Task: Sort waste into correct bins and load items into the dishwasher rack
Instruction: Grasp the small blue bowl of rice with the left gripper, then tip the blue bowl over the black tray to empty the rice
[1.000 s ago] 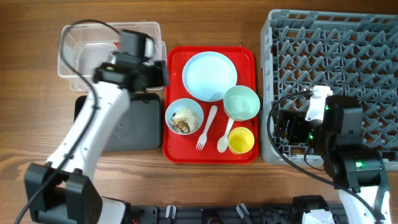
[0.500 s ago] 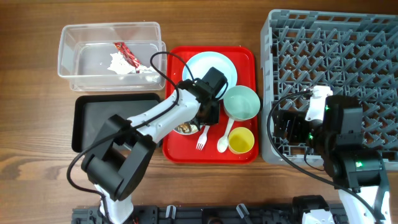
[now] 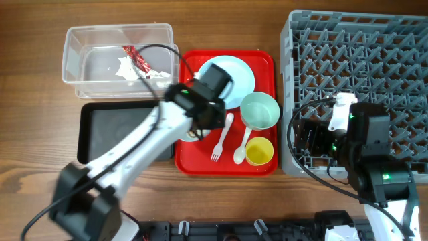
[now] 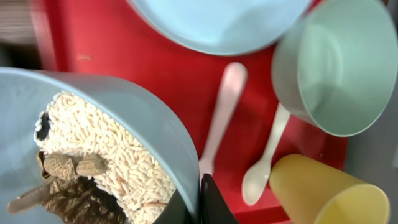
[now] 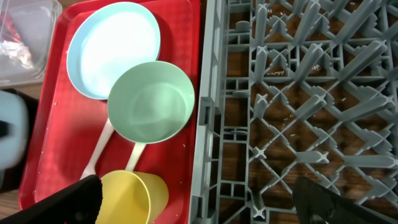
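The left claw [image 4: 198,208] pinches the rim of the pale blue bowl [image 4: 155,124], which holds the food scraps [image 4: 93,149], at the 8 o'clock part of the red tray [image 3: 266,70]. The fork [image 3: 221,137] and spoon [image 3: 242,147] lie at its 5 to 6 o'clock. The right claw [image 5: 196,190] gapes wide and empty over the rack's [image 3: 361,60] 9 o'clock edge. The wrapper [image 3: 136,59] and tissue [image 3: 127,67] lie in the clear tub [image 3: 93,67], at 10 o'clock on the table [image 3: 40,154].
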Motion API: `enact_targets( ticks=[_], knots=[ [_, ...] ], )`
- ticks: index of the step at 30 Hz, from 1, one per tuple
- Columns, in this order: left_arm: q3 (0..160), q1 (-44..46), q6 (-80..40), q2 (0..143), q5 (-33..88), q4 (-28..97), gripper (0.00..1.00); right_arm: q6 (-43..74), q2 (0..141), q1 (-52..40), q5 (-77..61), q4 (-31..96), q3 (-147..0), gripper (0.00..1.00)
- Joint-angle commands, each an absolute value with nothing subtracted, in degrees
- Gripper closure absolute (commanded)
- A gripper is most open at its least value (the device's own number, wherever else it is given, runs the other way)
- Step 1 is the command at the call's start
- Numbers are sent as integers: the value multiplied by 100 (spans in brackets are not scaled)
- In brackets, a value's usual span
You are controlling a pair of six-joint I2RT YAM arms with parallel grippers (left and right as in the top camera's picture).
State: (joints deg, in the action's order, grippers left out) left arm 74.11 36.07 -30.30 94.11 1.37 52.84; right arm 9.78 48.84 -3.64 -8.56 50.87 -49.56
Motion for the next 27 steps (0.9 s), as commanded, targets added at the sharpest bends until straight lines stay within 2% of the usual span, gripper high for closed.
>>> enact_targets(
  ticks=[1, 7, 11, 12, 14, 20, 27],
  knots=[
    [7522, 2781, -2506, 8980, 572, 5631, 96, 902, 4864, -340, -913, 5109, -5078, 0],
    [6678, 110, -631, 9054, 3688, 5363, 96, 902, 4864, -340, -913, 5122, -5078, 0],
    [5881, -1007, 196, 9317, 5120, 4934, 96, 902, 4864, -340, -913, 5124, -5078, 0],
    [5688, -1356, 753, 9496, 5961, 4928, 96, 904, 4864, -340, -913, 5124, -5078, 0],
    [5546, -1702, 1144, 9802, 6812, 4925, 96, 899, 4864, -340, -910, 5131, -5078, 0],
    [5529, -2311, 1157, 10202, 8820, 5483, 96, 899, 4864, -340, -910, 5159, -5078, 0],
    [5529, -2886, 963, 10202, 9037, 6014, 96, 902, 4864, -340, -913, 5170, -5078, 0]
  ],
)
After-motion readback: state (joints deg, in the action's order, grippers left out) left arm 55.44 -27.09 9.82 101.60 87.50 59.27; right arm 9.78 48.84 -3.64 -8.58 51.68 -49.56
